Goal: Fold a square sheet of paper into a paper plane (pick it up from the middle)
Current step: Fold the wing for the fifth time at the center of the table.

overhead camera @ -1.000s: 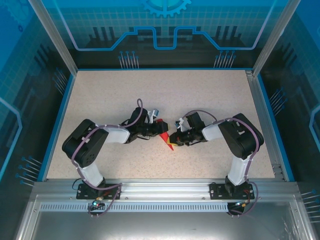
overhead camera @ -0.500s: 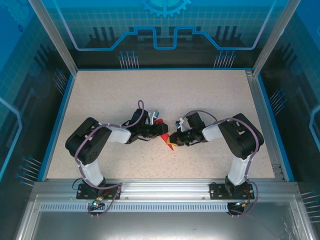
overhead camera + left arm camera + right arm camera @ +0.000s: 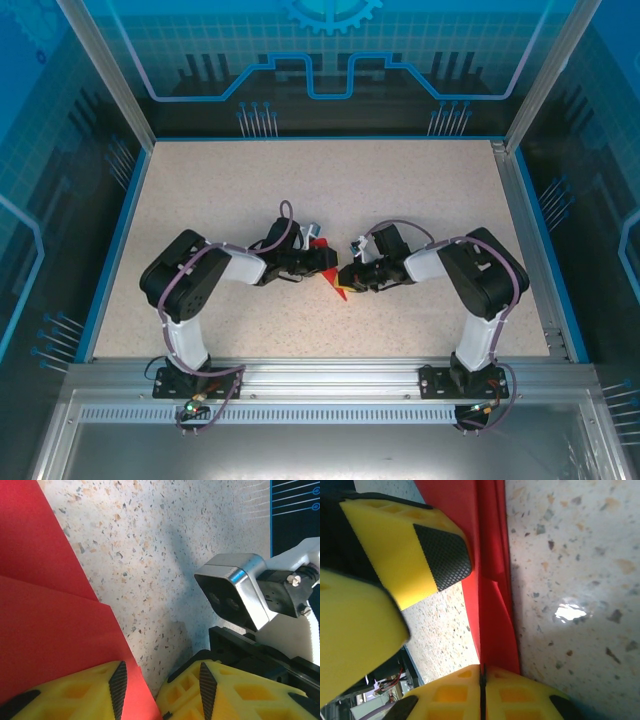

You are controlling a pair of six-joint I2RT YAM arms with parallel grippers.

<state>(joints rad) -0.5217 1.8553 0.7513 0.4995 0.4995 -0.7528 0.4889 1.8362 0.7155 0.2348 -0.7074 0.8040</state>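
Note:
The square sheet of paper point(image 3: 338, 289) is bright red and folded into layers, and lies at the table's middle between both grippers. My right gripper point(image 3: 481, 672) is shut on a narrow folded ridge of the sheet point(image 3: 492, 610), which runs straight into the seam of its yellow fingers. My left gripper point(image 3: 161, 669) stands open, with speckled table showing between its fingers. Its left finger point(image 3: 75, 695) rests over the red sheet point(image 3: 45, 610), whose edge runs into the gap. From above, the left gripper point(image 3: 325, 262) and right gripper point(image 3: 346, 276) nearly touch.
The speckled table point(image 3: 220, 190) has open room all round the two arms. A blue rim and glass walls point(image 3: 330, 110) close it in. The right arm's wrist camera point(image 3: 235, 592) sits close beside my left fingers.
The left arm's elbow has swung to the right and its gripper has edged closer to the paper. The right arm and the red sheet have stayed put.

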